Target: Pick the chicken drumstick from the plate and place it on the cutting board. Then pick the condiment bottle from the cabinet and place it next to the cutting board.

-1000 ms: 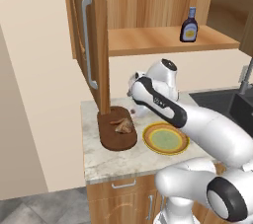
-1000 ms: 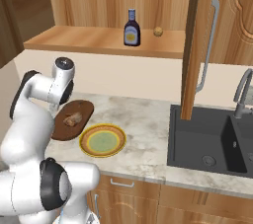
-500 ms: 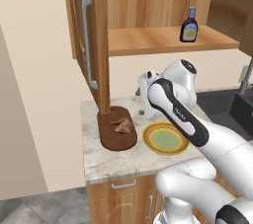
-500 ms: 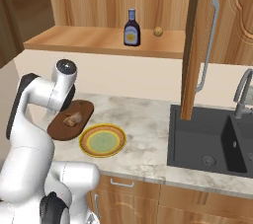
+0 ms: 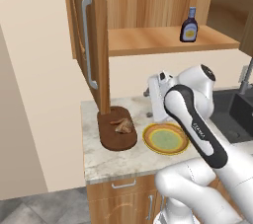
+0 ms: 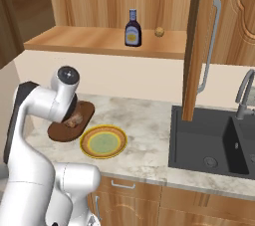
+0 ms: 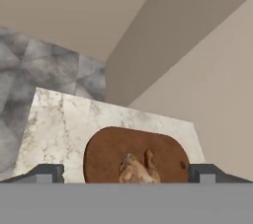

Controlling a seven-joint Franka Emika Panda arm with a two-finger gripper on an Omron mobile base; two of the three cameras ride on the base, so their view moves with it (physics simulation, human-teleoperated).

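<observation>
The chicken drumstick (image 5: 122, 126) lies on the cutting board (image 5: 116, 134), a little below the middle of the left base view; in the hand view the same golden-brown piece (image 7: 137, 170) sits at the bottom centre on the dark oblong board (image 7: 108, 154). Just right of the board on the marbled counter (image 5: 99, 159) rests the plate (image 5: 165, 139), yellow with an orange ring, with nothing on it. The gripper (image 7: 126, 171) is released, its two dark tips spread wide at the lower left and lower right of the hand view, the drumstick between them but not clasped. In the right base view the white arm's wrist hides part of the board (image 6: 87, 113) at centre left, with the plate (image 6: 103, 142) just below and right of it. The condiment bottle (image 6: 132, 29) stands upright on the shelf of the cabinet (image 6: 99, 41) in the upper middle, a small round tan knob (image 6: 159, 32) near it to the right. The cabinet door (image 5: 89, 35) hangs open, upper left in the left base view.
</observation>
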